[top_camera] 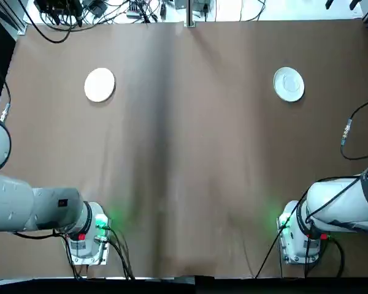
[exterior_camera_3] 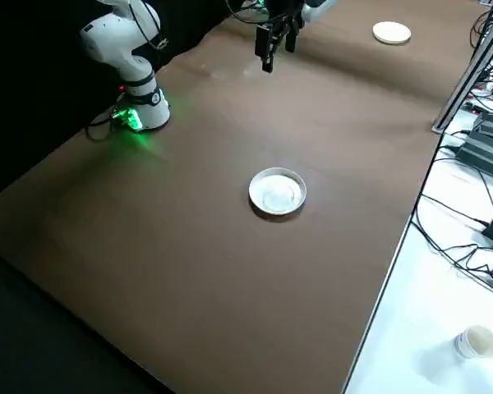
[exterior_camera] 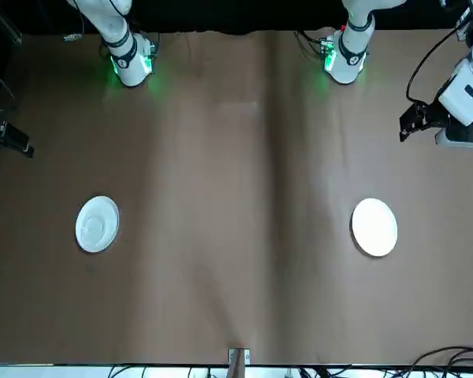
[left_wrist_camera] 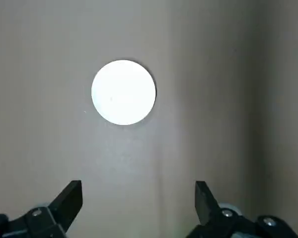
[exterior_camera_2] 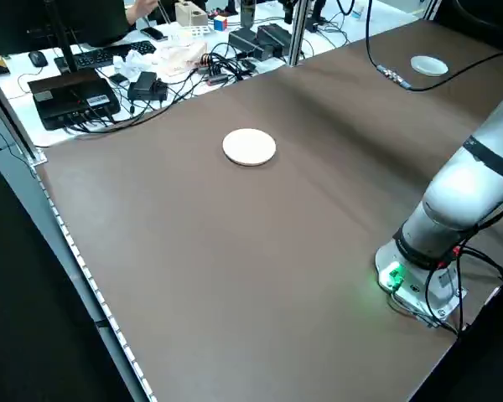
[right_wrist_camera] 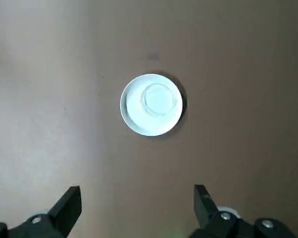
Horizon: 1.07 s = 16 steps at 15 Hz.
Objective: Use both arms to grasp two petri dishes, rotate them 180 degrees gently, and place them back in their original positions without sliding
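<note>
hovering wide apart and empty, left gripper [left_wrist_camera: 138,198] and right gripper [right_wrist_camera: 137,203] (2 dishes lie untouched, mid-frame): matte dish [left_wrist_camera: 123,92], glossy dish [right_wrist_camera: 151,104].

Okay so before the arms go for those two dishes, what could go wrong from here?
The plain dish and the glossy dish lie flat on the bare table; open claws could push them sideways instead of gripping. Both the left claw and right claw hang apart from their dishes, so a misaligned descent could clip a rim.
</note>
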Each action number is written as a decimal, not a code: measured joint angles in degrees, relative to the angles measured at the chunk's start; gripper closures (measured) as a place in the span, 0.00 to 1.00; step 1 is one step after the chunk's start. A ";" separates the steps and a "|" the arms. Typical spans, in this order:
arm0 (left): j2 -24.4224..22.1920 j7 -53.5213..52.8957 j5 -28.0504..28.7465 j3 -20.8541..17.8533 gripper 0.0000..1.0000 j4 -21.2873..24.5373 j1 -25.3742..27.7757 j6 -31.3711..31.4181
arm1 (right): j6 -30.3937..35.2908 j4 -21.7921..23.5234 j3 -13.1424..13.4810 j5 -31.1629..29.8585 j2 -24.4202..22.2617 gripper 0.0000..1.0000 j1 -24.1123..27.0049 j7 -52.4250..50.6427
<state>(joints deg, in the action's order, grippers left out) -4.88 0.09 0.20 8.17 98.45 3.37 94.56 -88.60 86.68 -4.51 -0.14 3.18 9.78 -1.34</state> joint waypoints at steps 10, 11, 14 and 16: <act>6.27 -28.26 1.68 -0.19 0.00 2.83 0.63 9.12 | -0.53 0.11 0.43 2.09 1.37 0.00 0.96 22.35; 6.72 -30.12 1.69 -0.19 0.00 3.40 0.63 10.27 | -0.58 0.12 0.44 2.32 1.60 0.00 1.22 24.24; 7.98 -33.98 1.70 -0.19 0.00 4.31 0.63 11.99 | -1.03 0.12 0.44 2.47 2.28 0.00 1.49 29.36; 8.96 -39.15 1.71 -0.19 0.00 4.47 0.63 12.92 | -1.61 0.13 0.38 2.55 2.73 0.00 1.49 33.35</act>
<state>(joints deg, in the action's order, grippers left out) 4.09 -39.06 1.91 7.98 102.93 4.01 107.49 -90.21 86.81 -4.13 2.41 5.91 11.27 32.01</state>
